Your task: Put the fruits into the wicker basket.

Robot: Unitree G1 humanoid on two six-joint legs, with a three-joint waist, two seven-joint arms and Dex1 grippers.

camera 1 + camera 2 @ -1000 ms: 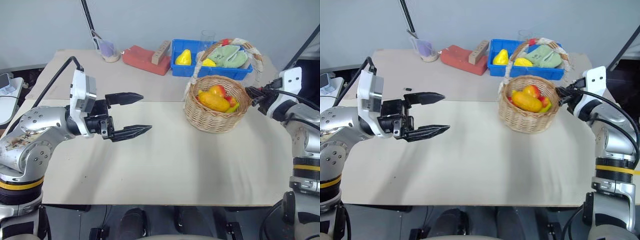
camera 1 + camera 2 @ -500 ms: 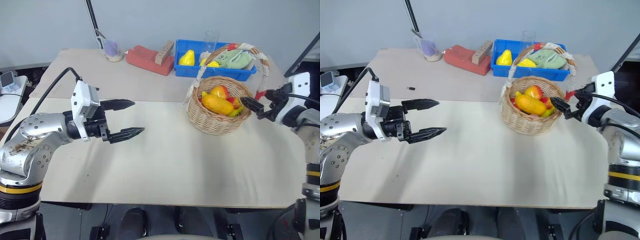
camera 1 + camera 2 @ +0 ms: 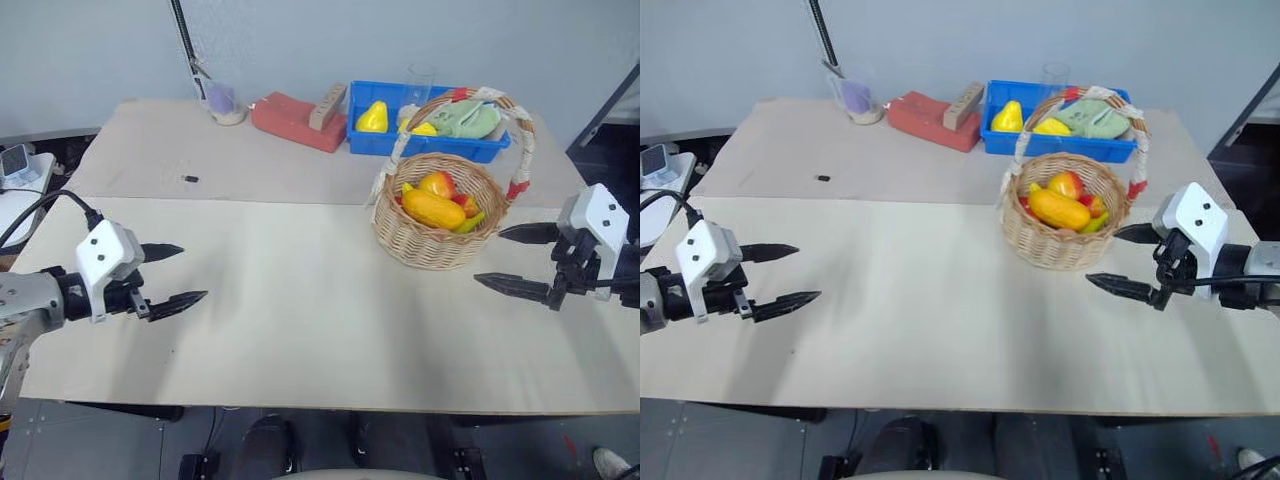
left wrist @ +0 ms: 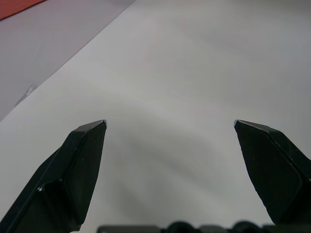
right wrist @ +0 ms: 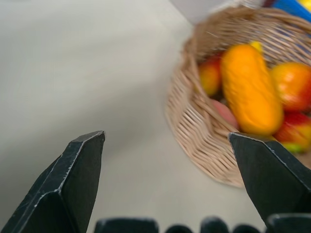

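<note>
The wicker basket (image 3: 403, 240) stands on the table right of centre, its banded handle arching over it. Inside lie the orange-yellow mango (image 3: 432, 209) and, beside it, the tip of the banana (image 3: 472, 222), along with a red-and-yellow apple (image 3: 437, 184). My right gripper (image 3: 489, 257) hovers open and empty just right of the basket, fingers pointing at its wall; its wrist view looks at the basket (image 5: 194, 136) and the mango (image 5: 250, 90). Far to the left, about midway between the table's front and back edges, my left gripper (image 3: 190, 272) is open over bare tabletop, nothing between its fingers.
A blue tray (image 3: 430, 143) with small yellow fruits and a green cloth sits behind the basket. A red block (image 3: 290, 118), a cup (image 3: 222, 100) and a glass (image 3: 420, 80) line the back. A small dark item (image 3: 190, 179) lies at the left.
My right gripper has drawn back from the basket's rim and now stands open. My left gripper has swung left and lower, towards the front edge. The view has shifted a little.
</note>
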